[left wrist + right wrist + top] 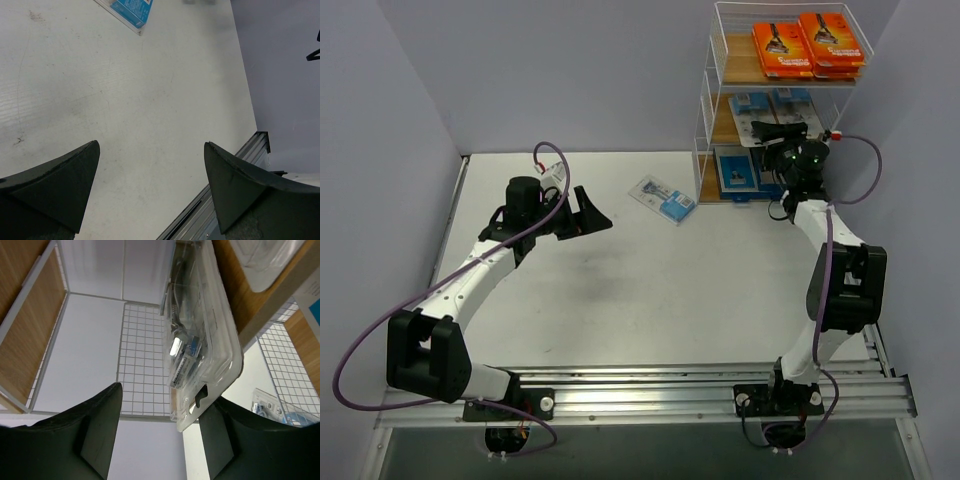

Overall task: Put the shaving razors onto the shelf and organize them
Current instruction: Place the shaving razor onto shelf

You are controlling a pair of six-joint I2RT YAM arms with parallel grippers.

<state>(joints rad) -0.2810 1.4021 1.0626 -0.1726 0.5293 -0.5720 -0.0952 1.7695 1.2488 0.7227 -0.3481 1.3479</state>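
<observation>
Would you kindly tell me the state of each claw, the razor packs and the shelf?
shelf: upright, packs on all three tiers.
left claw: open, empty, above the table.
right claw: open, at the middle tier.
clear blister pack: on the middle tier, end between the right claw's fingers.
orange packs: flat on the top tier.
blue-card pack: flat on the table, off the shelf.

shelf [738,65]: wood tiers, wire mesh | blister pack [205,340]: clear glossy plastic | table [620,290]: seemingly matt
</observation>
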